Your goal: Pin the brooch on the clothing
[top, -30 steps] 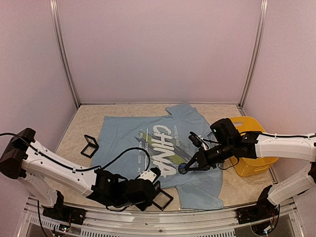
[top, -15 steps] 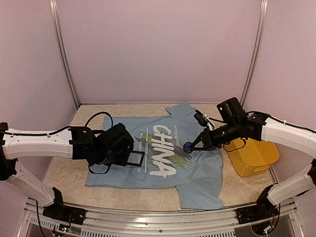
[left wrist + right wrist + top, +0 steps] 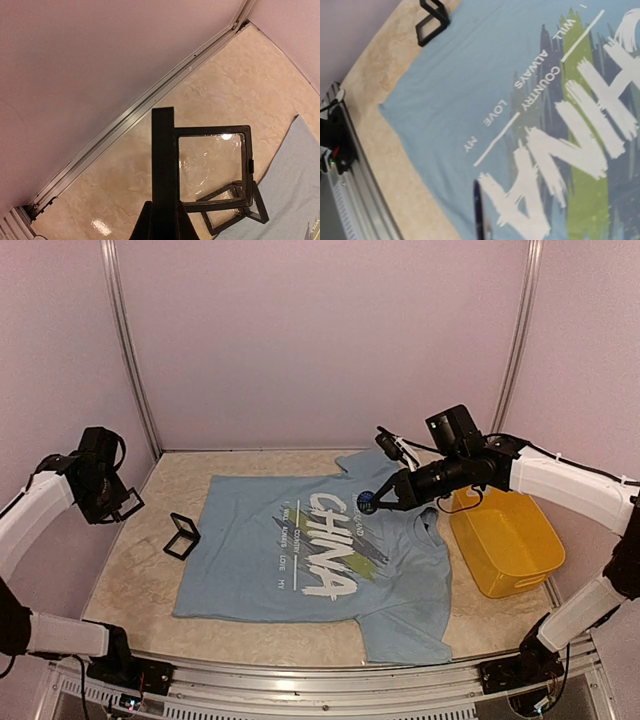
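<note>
Top external view: the right end effector (image 3: 376,502) is clenched on the brooch (image 3: 367,504), holding it just above the shirt (image 3: 250,560) at the upper chest, by the first letter of the white lettering. The shirt lies flat on the tabletop (image 3: 130,580), hem to the left and neck towards the right arm, so the cloth is directly below the brooch. In my judgement the coming move is a short descent. The left end effector (image 3: 112,502) is raised well apart at the left wall, grasping a black case (image 3: 212,167). A second case (image 3: 182,536) rests just off the hem. The right arm is plainly the nearer.
</note>
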Robot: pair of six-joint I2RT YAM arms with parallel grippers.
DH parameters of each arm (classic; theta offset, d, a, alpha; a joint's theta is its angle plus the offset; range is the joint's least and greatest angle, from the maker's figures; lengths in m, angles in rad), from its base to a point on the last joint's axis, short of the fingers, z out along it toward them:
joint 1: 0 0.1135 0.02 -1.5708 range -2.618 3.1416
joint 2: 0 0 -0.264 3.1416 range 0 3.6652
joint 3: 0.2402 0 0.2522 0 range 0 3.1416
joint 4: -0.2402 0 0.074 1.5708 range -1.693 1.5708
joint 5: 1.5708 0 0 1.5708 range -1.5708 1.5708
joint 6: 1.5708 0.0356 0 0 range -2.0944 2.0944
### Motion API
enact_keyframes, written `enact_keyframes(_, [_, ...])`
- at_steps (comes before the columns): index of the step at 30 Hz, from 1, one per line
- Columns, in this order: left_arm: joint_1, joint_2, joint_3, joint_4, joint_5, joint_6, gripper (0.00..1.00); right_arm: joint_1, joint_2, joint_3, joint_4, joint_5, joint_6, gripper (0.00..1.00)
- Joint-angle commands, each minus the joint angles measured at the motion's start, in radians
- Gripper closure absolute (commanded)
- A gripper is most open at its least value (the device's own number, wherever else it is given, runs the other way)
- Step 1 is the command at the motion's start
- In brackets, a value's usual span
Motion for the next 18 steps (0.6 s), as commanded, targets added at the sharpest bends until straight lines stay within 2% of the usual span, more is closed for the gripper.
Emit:
enact_keyframes(1, [0.08, 0.19, 0.032, -0.003, 0.038, 0.092, 1.0, -0.03, 0.017, 0.037, -0.002, -0.012, -0.09, 1.0])
enact_keyframes(5, [0.115, 0.293, 0.016, 0.074, 0.061, 0.096, 1.0, -0.057, 0.03, 0.035, 0.017, -0.031, -0.117, 1.0])
enact_keyframes(11, [0.11, 0.397, -0.042, 0.14, 0.105, 0.079, 1.0, -0.062, 0.042, 0.045, 0.026, -0.033, -0.167, 1.0])
enact_keyframes(18, [0.104, 0.381, -0.104, 0.159, 0.094, 0.083, 0.84, -0.062, 0.022, 0.044, 0.035, -0.02, -0.204, 1.0])
